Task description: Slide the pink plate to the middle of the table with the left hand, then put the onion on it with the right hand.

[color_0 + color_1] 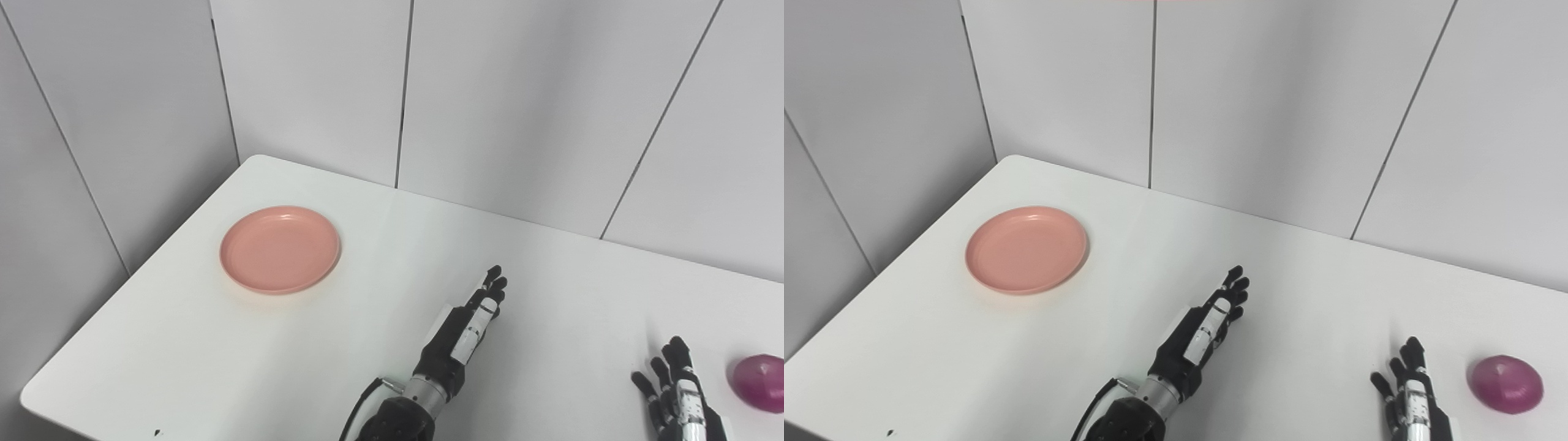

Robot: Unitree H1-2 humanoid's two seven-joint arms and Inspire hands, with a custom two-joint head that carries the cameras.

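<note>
Sitting at ten o'clock on the bench (pixel 184 343), the pink plate (pixel 280 248) waits for the left robot hand (pixel 468 321), loose and empty; the right robot hand (pixel 1412 392), spread empty, rests near the onion (pixel 1505 384) at four o'clock.

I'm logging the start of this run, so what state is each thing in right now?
Round pink plastic plate: upright, empty, on the table's left side, untouched.
Purple onion: resting on the table at the right, free of either hand.
Left hand: open, fingers extended, holding nothing, apart from the plate.
Right hand: open, fingers spread, just left of the onion, not touching it.
</note>
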